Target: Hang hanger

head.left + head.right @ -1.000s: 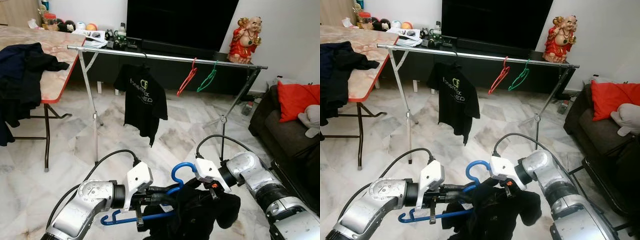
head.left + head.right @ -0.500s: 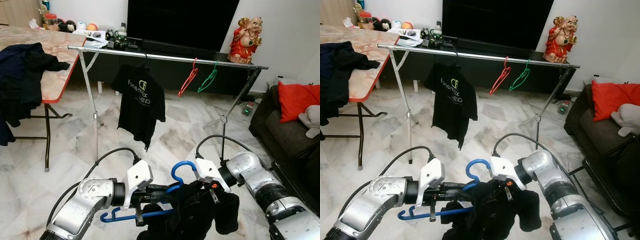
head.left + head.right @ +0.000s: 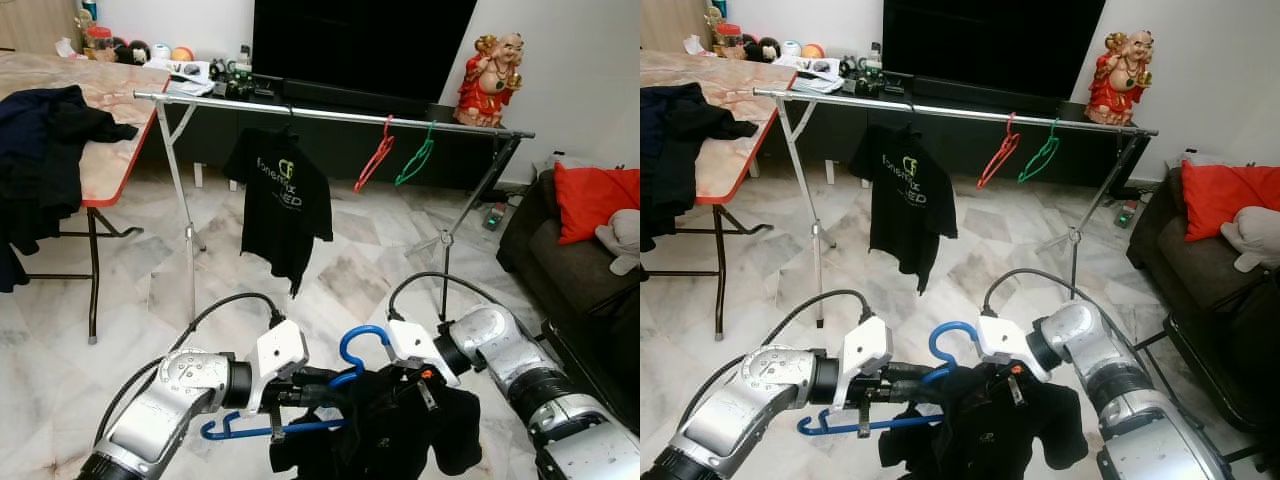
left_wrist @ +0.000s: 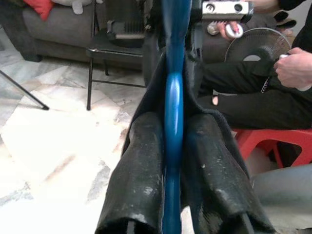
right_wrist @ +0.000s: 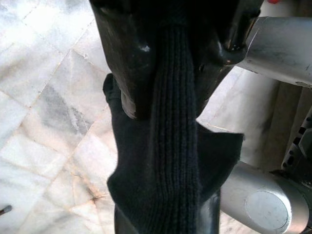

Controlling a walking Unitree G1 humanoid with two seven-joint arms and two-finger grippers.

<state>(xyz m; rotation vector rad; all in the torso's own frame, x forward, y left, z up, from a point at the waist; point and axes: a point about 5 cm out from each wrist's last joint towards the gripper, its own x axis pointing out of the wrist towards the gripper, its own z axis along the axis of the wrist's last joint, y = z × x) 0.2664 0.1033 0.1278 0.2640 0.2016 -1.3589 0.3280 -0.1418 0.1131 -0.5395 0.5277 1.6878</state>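
left gripper (image 4: 170, 141) clamped blue plastic hanger (image 3: 352, 345) | right gripper (image 5: 170, 73) pinched black knit garment (image 3: 400, 435), hanger's 3 o'clock arm hidden

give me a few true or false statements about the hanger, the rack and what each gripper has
1. The left gripper is shut on the blue hanger. True.
2. The right gripper is open and holds nothing. False: it is shut on the black garment.
3. The blue hanger already hangs on the clothes rack. False: it is held low, apart from the rack.
4. A red hanger and a green hanger hang side by side on the rack. True.
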